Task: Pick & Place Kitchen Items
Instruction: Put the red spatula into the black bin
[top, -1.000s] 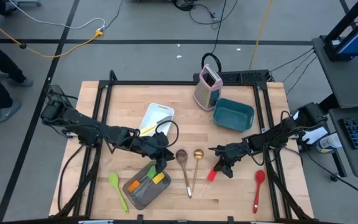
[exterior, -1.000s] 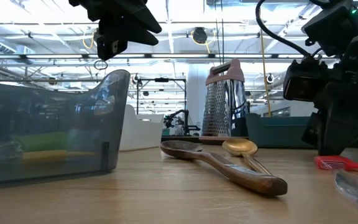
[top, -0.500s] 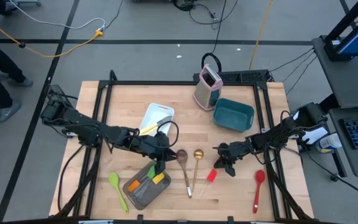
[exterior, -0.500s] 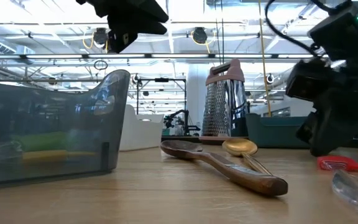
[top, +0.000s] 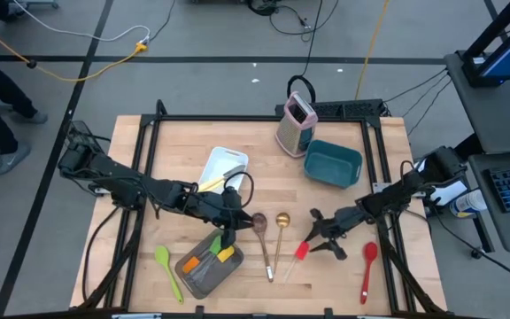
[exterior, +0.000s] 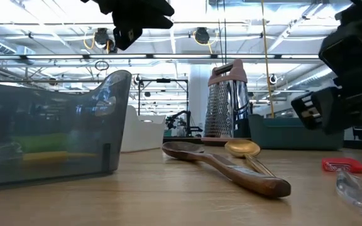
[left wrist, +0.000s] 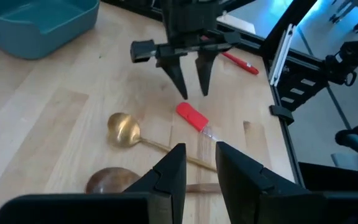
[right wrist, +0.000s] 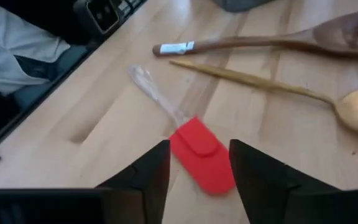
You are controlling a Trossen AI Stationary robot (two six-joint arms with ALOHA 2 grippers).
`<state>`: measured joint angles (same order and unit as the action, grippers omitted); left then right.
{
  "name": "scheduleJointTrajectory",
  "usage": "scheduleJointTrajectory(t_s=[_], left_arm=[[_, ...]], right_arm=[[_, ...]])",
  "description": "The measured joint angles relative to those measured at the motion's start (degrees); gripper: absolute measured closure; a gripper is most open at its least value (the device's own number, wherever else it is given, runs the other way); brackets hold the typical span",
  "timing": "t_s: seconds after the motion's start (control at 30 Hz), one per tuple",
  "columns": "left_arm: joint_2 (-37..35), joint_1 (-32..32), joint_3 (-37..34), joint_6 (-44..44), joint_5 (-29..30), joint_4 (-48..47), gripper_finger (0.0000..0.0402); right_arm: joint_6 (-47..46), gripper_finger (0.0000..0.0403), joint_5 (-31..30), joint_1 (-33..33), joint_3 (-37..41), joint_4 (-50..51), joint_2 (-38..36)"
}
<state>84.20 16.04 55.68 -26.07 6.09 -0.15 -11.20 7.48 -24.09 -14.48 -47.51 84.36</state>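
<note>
1. Just ahead of the right gripper (top: 319, 241), the red spatula (top: 301, 251) lies flat on the bench (top: 343, 204), its clear handle pointing away from the jaws. A second ago those jaws were clamped down over it; now they stand spread, with the red blade showing free between the fingertips in the right wrist view (right wrist: 201, 155).
2. That change reads as a let-go: the spatula sits on the wood, not lifted, so this pick has either been abandoned or is being re-lined for another try. It is not yet in any container.
3. To the far side of the right jaws from the arm lie the gold spoon (top: 281, 232) and the wooden spoon (top: 261, 232), side by side and untouched. Behind the jaws, nearer the bench edge, rests the red spoon (top: 367, 266).
4. The left gripper (top: 230, 232) hangs over the grey pan (top: 193, 276), which already holds an orange and a green utensil. Its jaws are narrowly parted with nothing between them, as the left wrist view (left wrist: 196, 171) shows, and it has risen and turned slightly over the last second.
5. A green spoon (top: 166, 267) lies beside the pan, still to be collected, and a yellow-handled knife (top: 212, 183) rests on the white tray (top: 223, 159) beyond the left jaws.
</note>
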Motion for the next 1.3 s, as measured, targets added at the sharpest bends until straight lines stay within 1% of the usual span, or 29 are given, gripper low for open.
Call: scheduleJointTrajectory(t_s=[0.17, 0.27, 0.33, 0.47, 0.53, 0.63, 0.73, 0.9, 1.03, 1.13, 1.3], left_arm=[[0.0, 0.0, 0.0, 0.2, 0.6, 0.7, 0.0311], [0.0, 0.0, 0.0, 0.1, 1.4, 0.8, 0.0311], [0.0, 0.0, 0.0, -1.1, 1.5, 1.2, 0.0311], [0.0, 0.0, 0.0, -4.9, 1.5, 2.0, 0.0311], [0.0, 0.0, 0.0, -6.4, 1.5, 2.1, 0.0311], [0.0, 0.0, 0.0, -7.5, 2.7, 2.2, 0.0311], [0.0, 0.1, 0.0, -7.5, 4.1, 2.2, 0.0311], [0.0, 0.1, 0.0, -7.6, 6.4, 2.6, 0.0311], [0.0, 0.5, 0.0, -8.9, 6.5, 3.3, 0.0311], [0.0, 1.1, 0.0, -8.5, 6.5, 3.4, 0.0311], [0.0, 2.1, 0.0, -8.3, 6.4, 3.3, 0.0311]], right_arm=[[5.5, 0.0213, -0.7, -0.8, 0.0, -0.1, 0.0], [9.9, 0.0193, -4.5, -0.8, 0.0, 0.4, 0.2], [11.8, 0.0179, -5.9, -0.7, 0.0, 0.7, 0.8], [13.7, 0.0154, -5.5, -0.8, -0.6, 0.6, 3.5], [13.9, 0.0144, -3.7, -0.8, -0.9, 0.8, 4.7], [13.6, 0.0135, -1.6, -0.8, -1.9, 0.6, 6.5], [13.6, 0.0133, -1.2, -0.8, -3.4, 0.2, 9.7], [15.0, 0.0144, -1.6, -0.7, -5.8, -1.4, 16.3], [15.0, 0.0165, -1.5, -0.4, -5.8, -1.8, 17.7], [15.1, 0.0197, -1.4, -0.4, -5.1, -1.1, 17.7], [15.1, 0.0266, -1.1, -0.4, -2.8, -1.3, 17.9]])
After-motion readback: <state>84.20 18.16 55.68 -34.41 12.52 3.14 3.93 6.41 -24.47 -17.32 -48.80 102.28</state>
